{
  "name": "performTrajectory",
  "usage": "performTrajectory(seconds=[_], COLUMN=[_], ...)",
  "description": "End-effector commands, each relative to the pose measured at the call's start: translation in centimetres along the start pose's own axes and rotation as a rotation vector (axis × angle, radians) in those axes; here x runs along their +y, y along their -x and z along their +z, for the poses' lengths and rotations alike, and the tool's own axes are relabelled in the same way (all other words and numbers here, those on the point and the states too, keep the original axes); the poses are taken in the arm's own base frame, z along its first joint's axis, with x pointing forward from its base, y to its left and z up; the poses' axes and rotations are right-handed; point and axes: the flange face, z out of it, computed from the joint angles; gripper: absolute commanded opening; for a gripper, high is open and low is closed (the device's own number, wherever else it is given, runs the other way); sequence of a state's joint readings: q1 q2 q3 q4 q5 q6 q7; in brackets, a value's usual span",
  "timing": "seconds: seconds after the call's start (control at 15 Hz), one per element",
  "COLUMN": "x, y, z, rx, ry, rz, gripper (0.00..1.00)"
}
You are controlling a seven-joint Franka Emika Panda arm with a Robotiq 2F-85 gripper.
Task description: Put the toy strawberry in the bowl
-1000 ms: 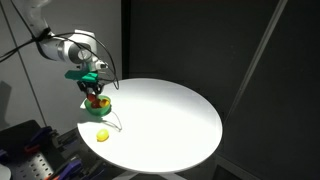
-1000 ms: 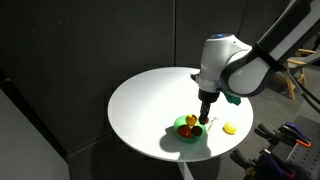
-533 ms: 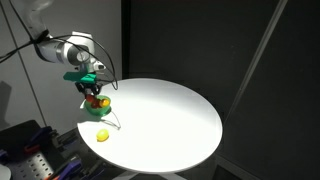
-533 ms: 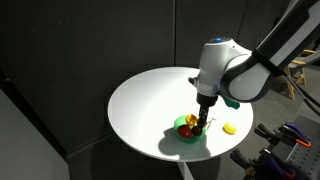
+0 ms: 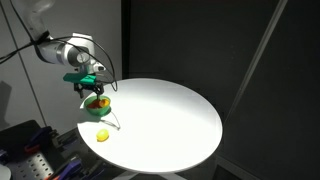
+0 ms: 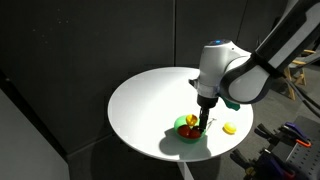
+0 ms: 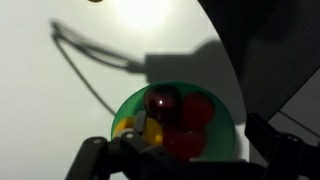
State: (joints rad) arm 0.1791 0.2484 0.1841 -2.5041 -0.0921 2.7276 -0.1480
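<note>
The green bowl (image 7: 225,110) sits near the edge of the white round table, seen in both exterior views (image 5: 104,108) (image 6: 180,134). Inside it lie a few red toy fruits and a yellow piece (image 7: 145,130). The red-orange one (image 7: 196,108) looks like the toy strawberry; a darker glossy red one (image 7: 160,100) lies beside it. My gripper (image 7: 185,150) hangs just above the bowl (image 5: 93,93) (image 6: 203,117). Its jaws stand open, both over the bowl, with nothing between them.
A pale yellow toy fruit (image 5: 102,135) (image 6: 229,128) lies on the table (image 5: 170,115) beside the bowl, close to the rim. A thin shadow (image 7: 90,70) runs across the tabletop by the bowl. Dark curtains surround the table.
The jaws have opened over the bowl, and the red fruit that was between them now lies in it. The arm has hardly moved.
</note>
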Motion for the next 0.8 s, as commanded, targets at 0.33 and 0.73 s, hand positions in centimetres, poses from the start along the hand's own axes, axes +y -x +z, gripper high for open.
performTrajectory(seconds=[0.33, 0.73], x=[0.6, 1.4], y=[1.4, 2.8], z=[-2.2, -4.3], rx=[-0.071, -0.091], ry=[0.024, 0.067], rz=[0.141, 0.305], gripper=[1.0, 1.0])
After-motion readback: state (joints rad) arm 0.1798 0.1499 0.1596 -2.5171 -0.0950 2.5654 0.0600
